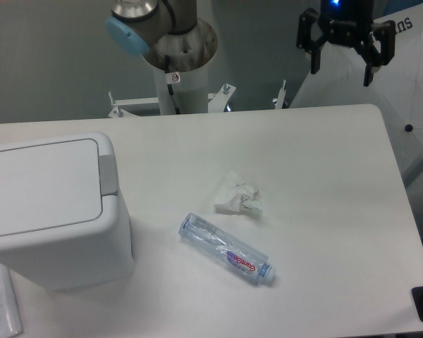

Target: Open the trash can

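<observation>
Far down-left of the spread, empty claw (345, 62), the bin (53, 211) looks stiff and slick; I'd press its grey tab (108, 176).

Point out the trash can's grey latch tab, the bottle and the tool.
grey latch tab (108, 174): fixed camera, middle of the tab.
bottle (222, 248): fixed camera, middle of its clear body.
tool (343, 69): fixed camera, gap between its open fingertips.

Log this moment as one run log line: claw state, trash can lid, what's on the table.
claw: open, raised past table's far edge | trash can: lid shut, untouched | bottle: lying flat | crumpled tissue: beside bottle
</observation>
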You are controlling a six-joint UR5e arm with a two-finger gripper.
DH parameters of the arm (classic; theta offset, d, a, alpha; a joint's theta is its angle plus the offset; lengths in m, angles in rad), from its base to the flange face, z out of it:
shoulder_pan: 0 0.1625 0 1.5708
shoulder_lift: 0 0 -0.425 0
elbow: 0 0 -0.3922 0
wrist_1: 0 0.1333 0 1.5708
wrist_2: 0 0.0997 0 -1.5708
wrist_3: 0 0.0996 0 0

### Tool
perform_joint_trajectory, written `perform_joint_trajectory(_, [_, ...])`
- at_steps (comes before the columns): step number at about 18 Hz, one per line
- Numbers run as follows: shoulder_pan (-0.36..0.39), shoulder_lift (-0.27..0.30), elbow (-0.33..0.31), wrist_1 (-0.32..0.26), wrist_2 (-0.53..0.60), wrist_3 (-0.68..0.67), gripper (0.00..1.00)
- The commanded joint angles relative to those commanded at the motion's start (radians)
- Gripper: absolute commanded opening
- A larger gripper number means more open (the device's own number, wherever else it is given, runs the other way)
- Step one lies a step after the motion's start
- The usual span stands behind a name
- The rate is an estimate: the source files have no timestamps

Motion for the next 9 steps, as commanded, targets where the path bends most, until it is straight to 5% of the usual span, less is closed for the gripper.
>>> perform_joint_trajectory(7, [-0.028,0.011,-0.011,0.000,-0.026,-0.011,1.00])
perform_joint_trajectory(9, [-0.047,0.017,-0.020,0.000,-0.050,-0.108,1.00])
